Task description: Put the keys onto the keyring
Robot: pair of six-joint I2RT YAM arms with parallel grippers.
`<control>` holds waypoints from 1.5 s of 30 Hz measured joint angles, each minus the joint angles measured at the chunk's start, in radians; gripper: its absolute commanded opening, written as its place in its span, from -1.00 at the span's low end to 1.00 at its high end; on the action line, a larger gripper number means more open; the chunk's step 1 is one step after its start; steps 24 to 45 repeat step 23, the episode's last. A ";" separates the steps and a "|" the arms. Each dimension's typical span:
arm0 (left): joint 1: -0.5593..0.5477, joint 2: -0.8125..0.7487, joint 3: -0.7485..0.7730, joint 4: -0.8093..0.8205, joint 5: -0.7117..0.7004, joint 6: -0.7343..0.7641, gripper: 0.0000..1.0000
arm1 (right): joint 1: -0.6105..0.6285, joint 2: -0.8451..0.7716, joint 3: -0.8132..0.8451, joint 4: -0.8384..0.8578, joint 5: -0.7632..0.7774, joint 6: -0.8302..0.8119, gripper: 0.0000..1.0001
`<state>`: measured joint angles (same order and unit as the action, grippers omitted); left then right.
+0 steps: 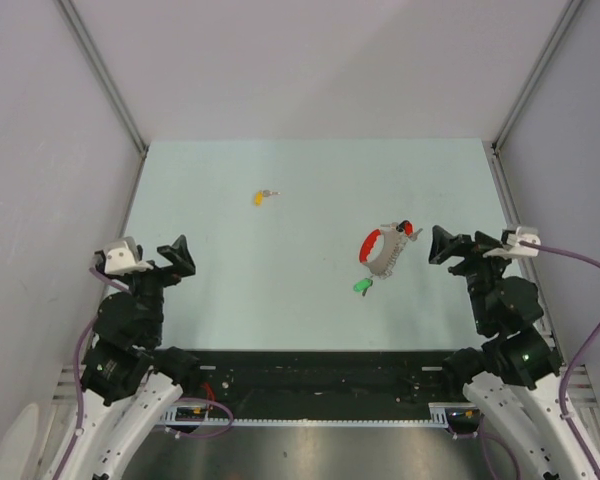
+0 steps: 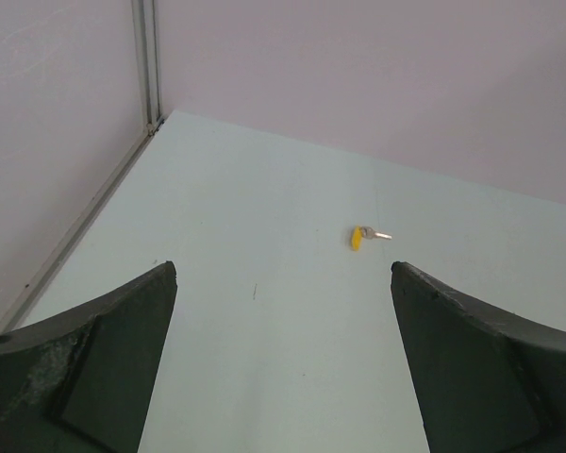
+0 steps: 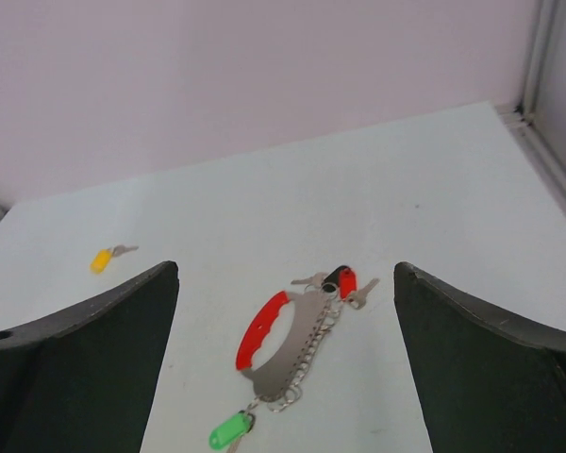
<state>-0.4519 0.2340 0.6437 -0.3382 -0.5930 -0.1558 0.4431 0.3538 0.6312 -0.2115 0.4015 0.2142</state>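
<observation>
The keyring (image 1: 384,252), a red band with a grey metal body and chain, lies right of the table's middle. It also shows in the right wrist view (image 3: 292,344). Small red and black tags (image 3: 342,279) sit at its far end. The green key (image 1: 362,286) lies at its near end, touching the chain (image 3: 228,432); I cannot tell if it is hooked on. The yellow key (image 1: 260,197) lies alone at the far left (image 2: 359,238) (image 3: 101,260). My left gripper (image 1: 183,256) (image 2: 283,269) is open and empty. My right gripper (image 1: 436,246) (image 3: 285,267) is open and empty, just right of the keyring.
The pale green table (image 1: 310,170) is walled by grey panels on the left, right and back, with aluminium rails (image 1: 105,75) in the corners. The black arm bases stand along the near edge.
</observation>
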 measured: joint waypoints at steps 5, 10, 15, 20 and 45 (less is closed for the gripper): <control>0.001 -0.038 -0.010 0.012 -0.008 0.000 1.00 | 0.000 -0.087 0.002 -0.019 0.076 -0.067 0.99; 0.003 -0.063 -0.023 0.022 -0.018 0.002 1.00 | 0.000 -0.141 0.022 -0.065 0.126 -0.122 0.99; 0.005 -0.067 -0.027 0.025 -0.026 0.002 1.00 | 0.000 -0.172 0.035 -0.114 0.148 -0.154 0.99; 0.018 -0.064 -0.028 0.036 -0.023 0.002 1.00 | -0.005 -0.176 0.033 -0.132 0.158 -0.167 0.99; 0.032 -0.054 -0.028 0.041 -0.013 -0.001 1.00 | -0.029 -0.177 0.031 -0.132 0.150 -0.171 0.99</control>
